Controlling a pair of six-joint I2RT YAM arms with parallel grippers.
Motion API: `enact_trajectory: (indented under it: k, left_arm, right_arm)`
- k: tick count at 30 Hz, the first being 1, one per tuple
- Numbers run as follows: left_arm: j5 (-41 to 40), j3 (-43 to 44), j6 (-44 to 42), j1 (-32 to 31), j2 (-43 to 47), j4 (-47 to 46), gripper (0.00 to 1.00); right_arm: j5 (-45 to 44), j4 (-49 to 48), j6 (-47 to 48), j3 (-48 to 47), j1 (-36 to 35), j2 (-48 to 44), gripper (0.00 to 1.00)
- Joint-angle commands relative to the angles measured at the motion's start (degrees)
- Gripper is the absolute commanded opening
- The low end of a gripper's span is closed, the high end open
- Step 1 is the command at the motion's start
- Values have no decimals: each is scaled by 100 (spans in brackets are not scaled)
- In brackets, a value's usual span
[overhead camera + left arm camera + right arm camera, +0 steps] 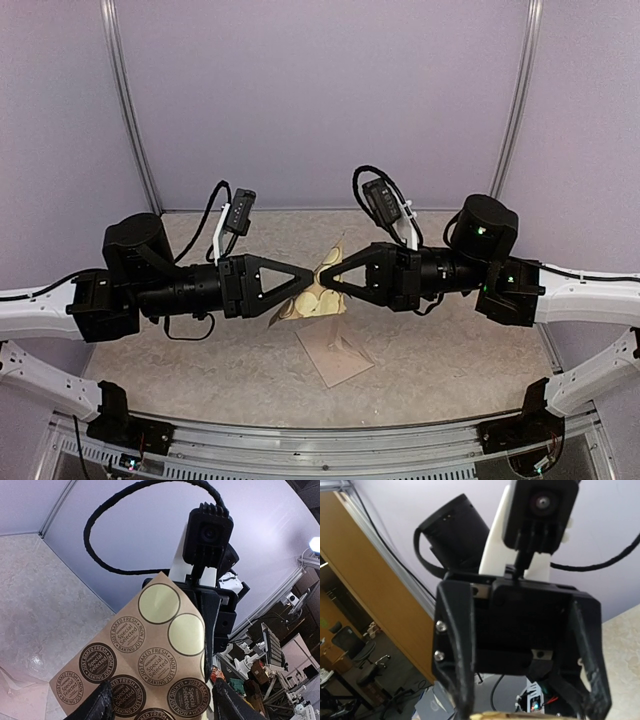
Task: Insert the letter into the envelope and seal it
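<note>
The pale pinkish-beige envelope (335, 352) lies flat on the table in front of the two grippers, its triangular flap lines showing. The letter is hidden. Above the table, a brown sheet of round stickers (150, 655) hangs between the arms. My right gripper (328, 278) is shut on the sheet's edge, and its black fingers (208, 630) show in the left wrist view. My left gripper (165, 705) faces it with its fingers wide apart on either side of the sheet, not pinching it. The sheet's cream edge (520, 716) shows at the bottom of the right wrist view.
Both arms meet tip to tip over the middle of the speckled table (200, 360). Lilac walls stand behind and to both sides. The left gripper's open jaw fills the middle of the right wrist view, with its camera and cable at the top.
</note>
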State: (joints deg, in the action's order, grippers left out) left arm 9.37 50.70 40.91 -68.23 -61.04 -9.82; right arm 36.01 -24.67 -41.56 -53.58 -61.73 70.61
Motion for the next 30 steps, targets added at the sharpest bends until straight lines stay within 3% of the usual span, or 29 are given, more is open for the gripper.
enact_trajectory:
  k: [1,11,30]
  left_arm:
    - [256,-82,40,-24,-5,-301,63]
    - [331,-34,-11,-27,-75,-262,67]
    - [-158,-303,60,35,218,-269,51]
  right_arm:
    - [161,-258,46,38,21,-22,0]
    - [91,-153,98,32,21,5,0]
    - [79,-125,141,76,21,-75,0]
